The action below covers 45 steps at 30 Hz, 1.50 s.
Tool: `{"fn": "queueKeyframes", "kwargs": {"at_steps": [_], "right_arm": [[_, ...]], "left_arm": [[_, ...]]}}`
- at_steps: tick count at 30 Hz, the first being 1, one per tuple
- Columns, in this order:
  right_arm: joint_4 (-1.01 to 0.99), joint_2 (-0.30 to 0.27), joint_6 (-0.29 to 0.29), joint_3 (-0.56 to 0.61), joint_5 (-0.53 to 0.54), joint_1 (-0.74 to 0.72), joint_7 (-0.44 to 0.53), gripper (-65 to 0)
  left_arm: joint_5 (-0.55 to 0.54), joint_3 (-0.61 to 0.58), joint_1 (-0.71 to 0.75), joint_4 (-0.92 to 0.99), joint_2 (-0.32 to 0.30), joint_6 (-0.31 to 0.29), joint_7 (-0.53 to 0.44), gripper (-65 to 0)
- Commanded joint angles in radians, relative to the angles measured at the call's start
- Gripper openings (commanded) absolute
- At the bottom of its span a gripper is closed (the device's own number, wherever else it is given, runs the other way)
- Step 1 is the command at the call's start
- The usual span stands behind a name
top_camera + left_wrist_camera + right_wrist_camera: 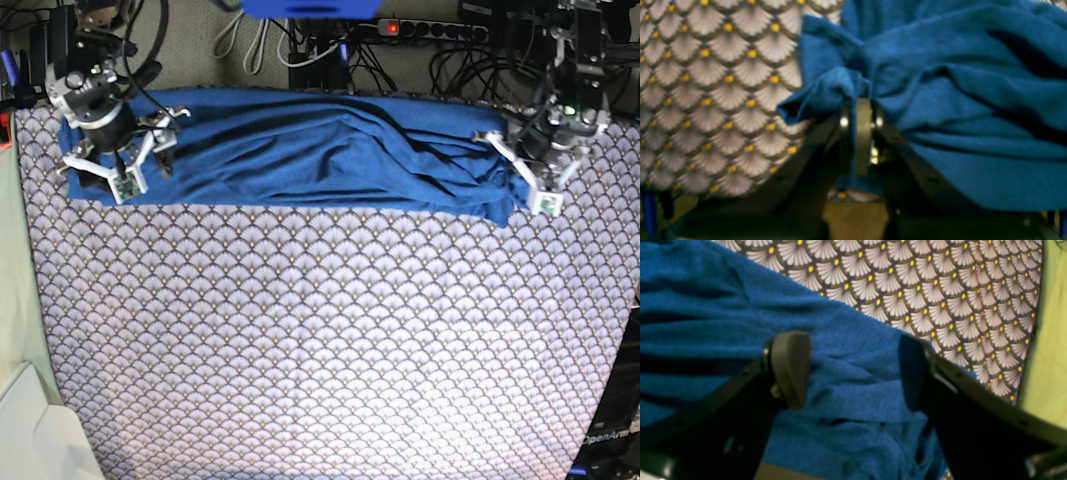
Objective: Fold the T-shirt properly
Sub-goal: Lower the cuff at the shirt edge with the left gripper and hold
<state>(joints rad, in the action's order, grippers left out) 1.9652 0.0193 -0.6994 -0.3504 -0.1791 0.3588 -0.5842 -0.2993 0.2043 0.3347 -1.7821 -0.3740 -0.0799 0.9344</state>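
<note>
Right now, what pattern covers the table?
Pale scallop fans with yellow dots on the table cover; base view.

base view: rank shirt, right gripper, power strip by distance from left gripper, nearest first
1. Shirt: pinched in the left gripper, image right.
2. Power strip: top edge, behind the table.
3. Right gripper: far left, open over the shirt's other end.

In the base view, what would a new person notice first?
The blue T-shirt stands out, stretched as a long wrinkled band across the far edge of the scallop-patterned table cover. At one end the left gripper is shut on bunched cloth; at the other, the right gripper stands open over it.
</note>
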Motion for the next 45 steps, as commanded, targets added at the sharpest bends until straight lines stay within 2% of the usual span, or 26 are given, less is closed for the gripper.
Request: {"fn": "queueKeyframes", "kwargs": {"at_steps": [1, 3, 5, 7, 10, 12, 14, 18, 21, 25, 34, 38, 45], "right_arm": [[0.015, -0.005, 0.001, -0.002, 0.008, -0.002, 0.019, -23.5], [0.015, -0.005, 0.001, -0.002, 0.006, -0.002, 0.019, -23.5], [0.015, -0.005, 0.001, -0.002, 0.006, -0.002, 0.019, -23.5], [0.015, -0.005, 0.001, -0.002, 0.006, -0.001, 0.019, -23.5], [0.015, -0.005, 0.001, -0.002, 0.006, -0.001, 0.019, -23.5], [0.015, -0.005, 0.001, -0.002, 0.006, -0.001, 0.019, -23.5], [0.015, -0.005, 0.001, -0.002, 0.006, -0.001, 0.019, -23.5], [0.015, -0.005, 0.001, -0.002, 0.006, -0.001, 0.019, -23.5], [0.015, -0.005, 0.001, -0.002, 0.006, -0.001, 0.019, -23.5], [0.015, -0.005, 0.001, -0.002, 0.006, -0.001, 0.019, -23.5], [0.015, -0.005, 0.001, -0.003, 0.005, -0.001, 0.019, -23.5], [0.015, -0.005, 0.001, -0.002, 0.005, -0.001, 0.019, -23.5], [0.015, -0.005, 0.001, -0.006, 0.005, 0.001, 0.019, -23.5]], "left_arm": [[-0.001, 0.007, -0.007, -0.017, -0.015, 0.001, -0.013, -64.5], [0.001, 0.011, -0.007, -0.017, -0.016, 0.001, -0.01, -63.4], [0.001, 0.013, -0.007, -0.022, -0.018, 0.001, -0.008, -57.5], [0.001, 0.013, -0.003, -0.025, -0.018, 0.001, -0.007, -46.1], [-0.004, 0.013, -0.003, -0.025, -0.036, 0.001, -0.012, -25.7], [-0.005, 0.013, -0.001, -0.025, -0.038, -0.001, -0.015, -16.7], [-0.002, 0.014, -0.001, -0.025, -0.038, -0.033, -0.016, -12.3], [-0.001, 0.076, -0.003, -0.023, -0.029, -0.148, -0.008, -11.9], [0.002, 0.133, -0.01, -0.014, -0.001, -0.185, -0.01, -11.9], [0.002, 0.148, -0.012, -0.009, 0.003, -0.188, -0.015, -11.9], [-0.007, 0.146, -0.065, 0.159, 0.008, -0.189, -0.031, -11.9], [-0.001, 0.083, -0.073, 0.192, 0.023, -0.189, -0.074, -11.9], [-0.007, 0.04, -0.073, 0.199, 0.027, -0.189, -0.079, -12.0]]}}
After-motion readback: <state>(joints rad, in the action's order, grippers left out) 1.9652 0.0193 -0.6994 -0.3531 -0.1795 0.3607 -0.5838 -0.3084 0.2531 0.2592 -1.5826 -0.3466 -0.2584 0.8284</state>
